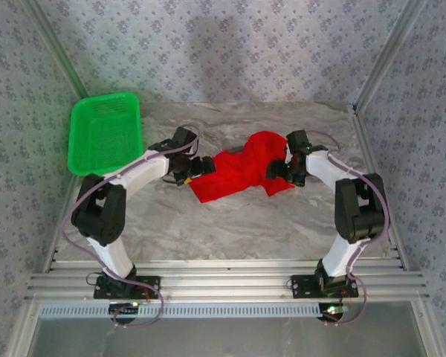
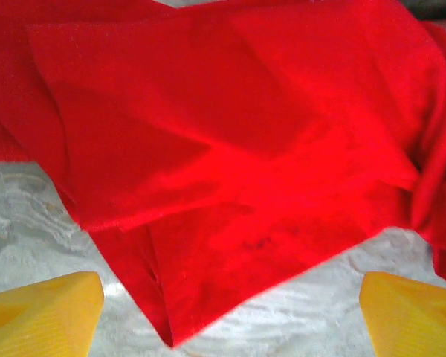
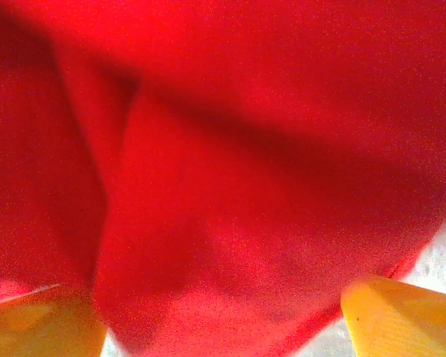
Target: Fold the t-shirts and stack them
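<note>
- Left jaws: released, spread wide; a corner of the red t-shirt [image 1: 241,175] lies ahead, between them, on the worktop [image 1: 230,223].
- Right jaws: released, spread wide; bunched t-shirt cloth lies between them.

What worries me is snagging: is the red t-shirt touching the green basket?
Apart. The top view shows the red t-shirt lying mid-table, with bare table and the left arm between it and the green basket.

no legible text, labels or numbers
</note>
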You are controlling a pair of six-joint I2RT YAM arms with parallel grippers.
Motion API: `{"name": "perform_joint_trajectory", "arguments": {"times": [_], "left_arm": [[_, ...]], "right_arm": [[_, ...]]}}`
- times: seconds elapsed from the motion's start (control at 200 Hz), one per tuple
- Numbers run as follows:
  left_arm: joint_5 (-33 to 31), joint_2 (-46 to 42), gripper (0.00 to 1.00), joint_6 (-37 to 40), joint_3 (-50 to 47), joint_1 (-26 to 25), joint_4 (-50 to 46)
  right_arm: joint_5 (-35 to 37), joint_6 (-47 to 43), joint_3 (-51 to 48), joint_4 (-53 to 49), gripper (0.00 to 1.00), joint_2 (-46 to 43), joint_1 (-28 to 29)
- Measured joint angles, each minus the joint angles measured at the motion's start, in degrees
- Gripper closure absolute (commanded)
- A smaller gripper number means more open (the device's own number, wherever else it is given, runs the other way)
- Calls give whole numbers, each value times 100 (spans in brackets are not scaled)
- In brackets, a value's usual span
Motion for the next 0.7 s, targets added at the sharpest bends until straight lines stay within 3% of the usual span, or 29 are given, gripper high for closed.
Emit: {"name": "perform_joint_trajectory", "arguments": {"times": [0.12, 0.155, 0.175, 0.23, 0.315, 0.395, 0.55, 0.7], "left_arm": [[-129, 413, 13, -107, 107, 2, 116], [-153, 595, 18, -136, 190, 2, 138], [-160, 706, 23, -149, 236, 4, 160], [-166, 964, 49, -238, 330, 15, 234], [-205, 1169, 79, -236, 424, 44, 249], [-280, 1169, 95, -254, 457, 83, 251], [-466, 1019, 99, -164, 463, 155, 175], [-732, 190, 99, -9, 476, 264, -9]], "right_arm": [[116, 7, 570, -42, 54, 518, -26], [151, 9, 702, -42, 63, 643, -31], [184, 50, 758, -42, 70, 699, -31], [330, 70, 798, -35, 86, 752, -33], [476, 234, 778, -57, 99, 678, -46], [533, 293, 728, -66, 100, 404, -81], [245, 306, 728, -173, 100, -597, -179], [-297, 306, 894, -511, 100, -1617, -407]]}}
